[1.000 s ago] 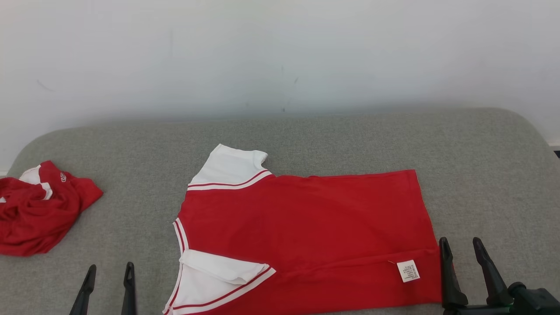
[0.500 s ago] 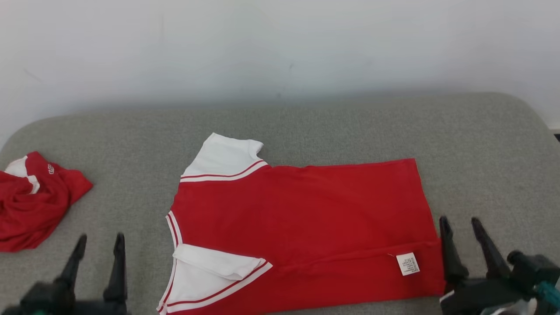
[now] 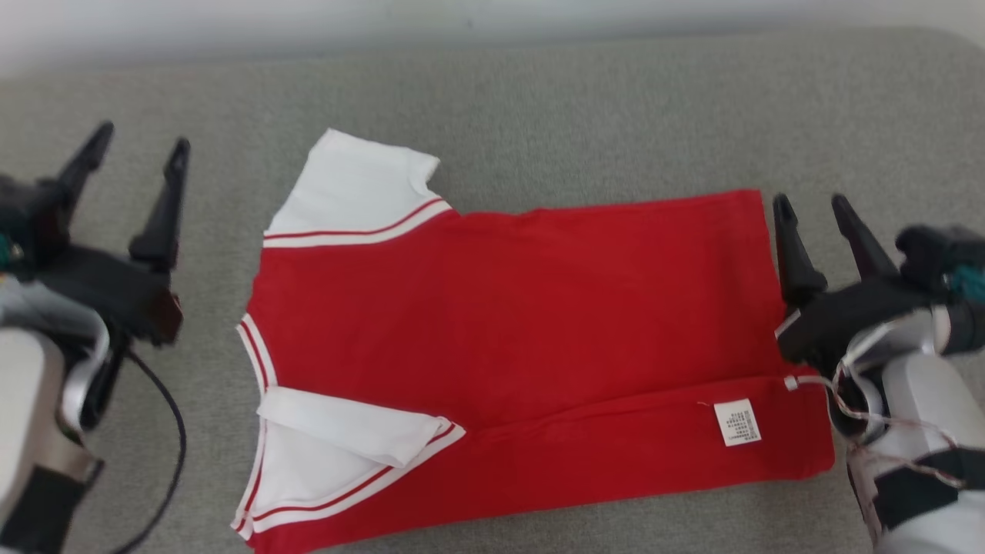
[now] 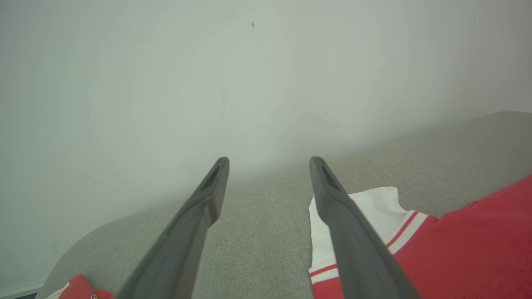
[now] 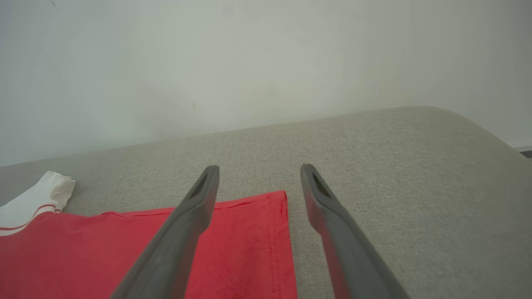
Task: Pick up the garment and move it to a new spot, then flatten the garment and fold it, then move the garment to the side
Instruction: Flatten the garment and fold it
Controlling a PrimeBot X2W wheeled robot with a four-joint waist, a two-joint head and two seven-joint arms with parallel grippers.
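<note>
Fingers (image 3: 165, 200) of both grippers stand apart, empty. The red garment (image 3: 508, 308) lies flat on the grey fabric surface (image 3: 539, 100), near sleeve (image 3: 346, 438) folded inward. The left gripper (image 3: 143, 135) is beside its collar end and the right gripper (image 3: 810, 198) at its hem.

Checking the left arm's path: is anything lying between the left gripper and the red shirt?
Nothing: the head view shows bare grey cushion between the left gripper and the white sleeve of the red shirt.
</note>
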